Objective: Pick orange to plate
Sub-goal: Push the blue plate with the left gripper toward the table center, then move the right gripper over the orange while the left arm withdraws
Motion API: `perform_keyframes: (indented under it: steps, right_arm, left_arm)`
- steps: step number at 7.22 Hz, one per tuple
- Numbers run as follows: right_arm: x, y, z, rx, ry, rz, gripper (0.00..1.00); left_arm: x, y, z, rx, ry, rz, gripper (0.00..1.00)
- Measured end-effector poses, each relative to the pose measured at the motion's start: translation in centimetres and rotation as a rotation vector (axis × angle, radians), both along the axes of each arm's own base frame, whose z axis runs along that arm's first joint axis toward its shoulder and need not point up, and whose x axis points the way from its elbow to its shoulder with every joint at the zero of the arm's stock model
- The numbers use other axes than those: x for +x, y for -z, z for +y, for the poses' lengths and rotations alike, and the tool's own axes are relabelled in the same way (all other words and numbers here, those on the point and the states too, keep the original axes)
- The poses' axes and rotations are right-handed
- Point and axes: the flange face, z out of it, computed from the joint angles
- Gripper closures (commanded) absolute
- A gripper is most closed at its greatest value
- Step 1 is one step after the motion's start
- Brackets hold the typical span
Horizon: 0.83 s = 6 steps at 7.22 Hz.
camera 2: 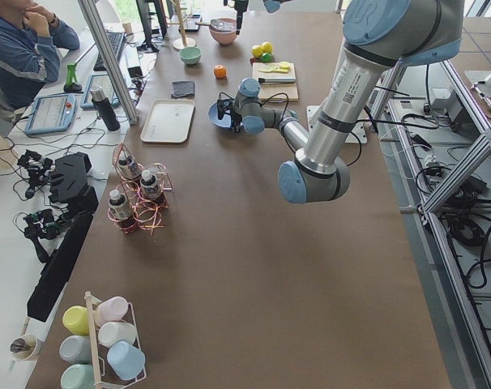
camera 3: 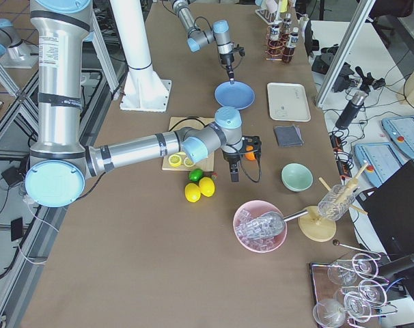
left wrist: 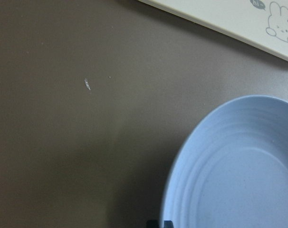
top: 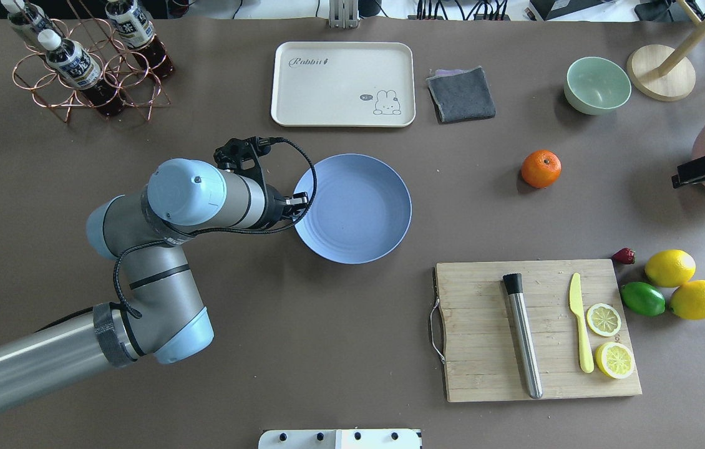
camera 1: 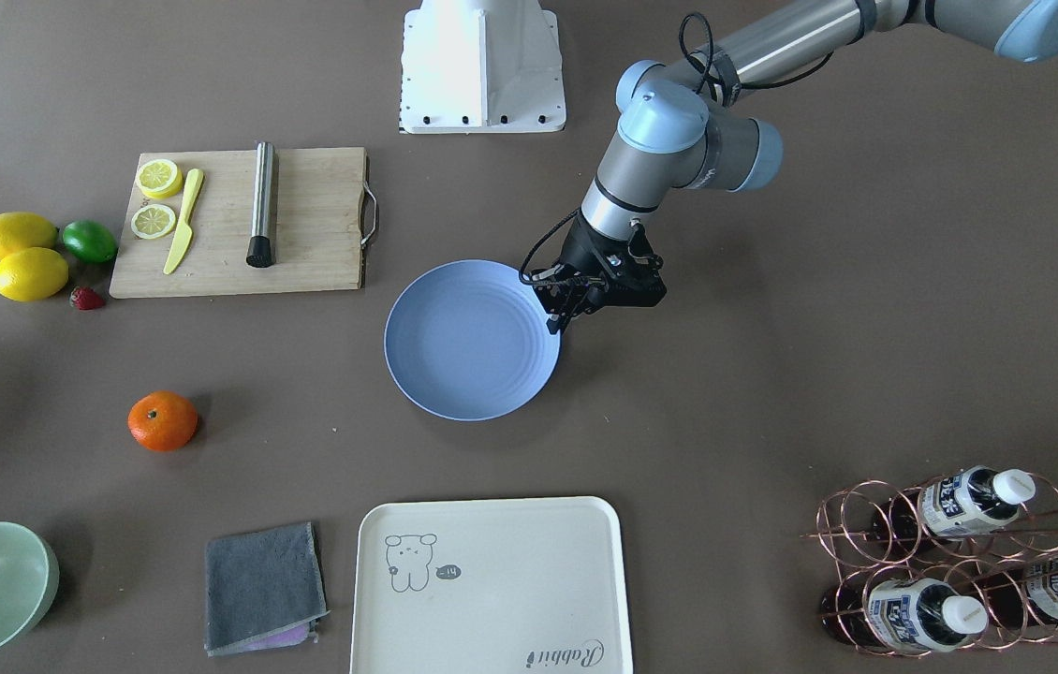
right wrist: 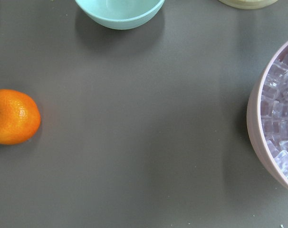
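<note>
The orange (camera 1: 163, 421) lies alone on the brown table, well away from the plate, and shows at the left edge of the right wrist view (right wrist: 13, 117). The periwinkle-blue plate (top: 359, 212) sits empty mid-table. My left gripper (top: 299, 202) is at the plate's rim on the left-arm side. In the left wrist view its two dark tips sit close together astride the plate (left wrist: 239, 166) rim, shut on it. My right gripper (top: 680, 181) hovers between the orange and the pink ice bowl, apart from the orange (top: 540, 168). Its fingers do not show in its wrist view, and it looks open.
A wooden cutting board (top: 483, 374) carries lemon slices, a yellow knife and a metal cylinder. Two lemons (top: 669, 267), a lime and a strawberry lie beside it. A cream tray (top: 343, 84), grey cloth (top: 461, 93), green bowl (top: 597, 84), pink ice bowl (right wrist: 277, 123) and bottle rack (top: 87, 68) line the far side.
</note>
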Motion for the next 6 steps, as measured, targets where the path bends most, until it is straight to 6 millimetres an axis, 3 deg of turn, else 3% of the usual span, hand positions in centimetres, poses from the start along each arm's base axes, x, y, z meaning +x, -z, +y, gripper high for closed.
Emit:
perform_keyframes:
  steps: [1, 3, 4, 5, 6]
  right_arm:
    - [0.0, 0.0, 0.0, 0.001, 0.001, 0.0, 0.0]
    - [-0.2, 0.2, -0.1, 0.003, 0.004, -0.002, 0.0]
    - [-0.5, 0.9, -0.5, 0.012, 0.004, -0.01, 0.0]
    - [-1.3, 2.5, -1.5, 0.03, 0.008, -0.027, 0.0]
    - [-2.8, 4.2, -2.5, 0.039, 0.011, -0.046, 0.0]
  left_arm:
    - [0.0, -0.4, -0.1, 0.017, 0.0, -0.017, 0.02]
    - [-0.5, -1.5, -0.2, 0.081, -0.005, -0.058, 0.01]
    - [-2.3, -1.4, -1.0, 0.086, -0.013, -0.053, 0.01]
    - [-6.5, -1.4, -3.3, 0.061, -0.039, -0.035, 0.01]
    - [-12.2, -2.7, -5.6, 0.053, -0.081, -0.029, 0.01]
